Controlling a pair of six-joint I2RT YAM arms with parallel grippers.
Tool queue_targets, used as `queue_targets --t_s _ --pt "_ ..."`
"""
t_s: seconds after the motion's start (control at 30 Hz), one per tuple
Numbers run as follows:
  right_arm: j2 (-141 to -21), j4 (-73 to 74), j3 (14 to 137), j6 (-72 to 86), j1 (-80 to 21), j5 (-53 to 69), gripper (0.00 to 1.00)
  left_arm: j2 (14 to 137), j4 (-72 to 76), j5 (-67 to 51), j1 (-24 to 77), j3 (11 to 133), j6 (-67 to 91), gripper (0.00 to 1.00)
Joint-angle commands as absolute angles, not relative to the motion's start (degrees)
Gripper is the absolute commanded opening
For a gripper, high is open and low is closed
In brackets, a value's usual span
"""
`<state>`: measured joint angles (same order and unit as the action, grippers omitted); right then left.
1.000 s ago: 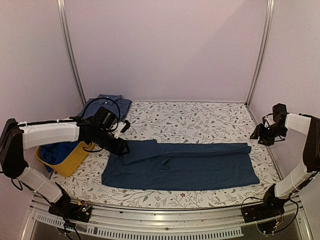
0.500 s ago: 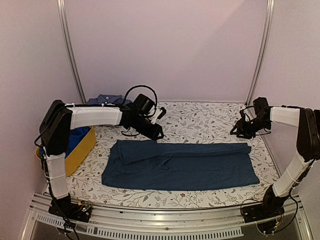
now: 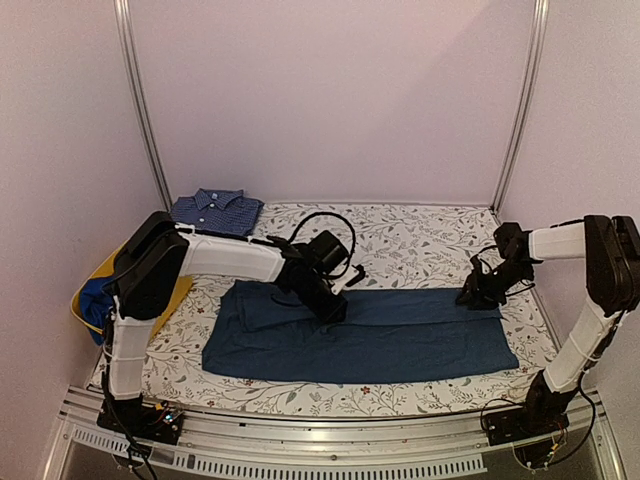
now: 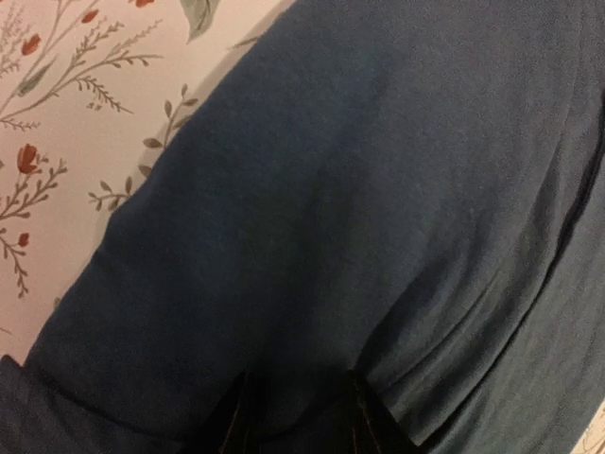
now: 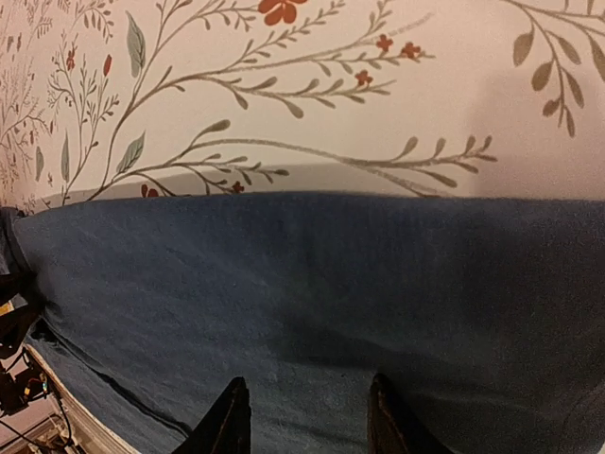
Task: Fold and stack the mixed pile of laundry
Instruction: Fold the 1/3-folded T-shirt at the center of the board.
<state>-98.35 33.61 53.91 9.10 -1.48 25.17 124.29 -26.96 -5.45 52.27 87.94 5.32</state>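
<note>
A large dark navy-teal garment [image 3: 370, 335] lies spread flat across the floral table. It fills the left wrist view [image 4: 378, 189] and the lower part of the right wrist view [image 5: 284, 284]. My left gripper [image 3: 335, 305] is low over a folded flap at the garment's far edge, near the middle. Its jaws [image 4: 302, 426] stand apart with cloth beneath them. My right gripper [image 3: 470, 296] is at the garment's far right corner, open [image 5: 307, 421] just above the cloth. A folded fine-checked blue shirt [image 3: 216, 212] lies at the back left. A royal-blue piece [image 3: 90, 298] sits in the tub.
A yellow plastic tub [image 3: 183, 290] stands at the left edge, mostly hidden behind my left arm. The floral table cover [image 3: 400, 235] shows behind the garment. Metal frame posts stand at both back corners, with pink walls close on each side.
My left gripper has swung right from the tub side to the garment's far middle edge. My right gripper has come left and down to the garment's far right corner.
</note>
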Motion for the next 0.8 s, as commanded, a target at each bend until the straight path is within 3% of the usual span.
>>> queue_targets --t_s 0.0,0.17,0.37,0.53,0.77 --pt "-95.46 37.35 50.82 10.20 -1.59 23.85 0.41 115.67 -28.06 -3.61 53.01 82.82 4.67 0.36" --pt "-94.25 38.20 52.62 10.33 -1.31 24.51 0.41 106.33 -27.36 -5.11 50.50 78.24 7.95 0.42" --pt "-92.25 33.14 62.77 12.17 -4.06 34.59 0.41 93.88 -25.02 -9.58 37.51 66.90 18.45 0.44" --pt "-98.47 31.66 73.34 14.61 -13.25 37.51 0.41 88.35 -21.55 -15.57 25.58 57.87 24.21 0.45" --pt "-109.86 26.61 85.56 19.23 -26.75 41.24 0.41 88.78 -17.75 -20.45 21.34 52.51 25.94 0.43"
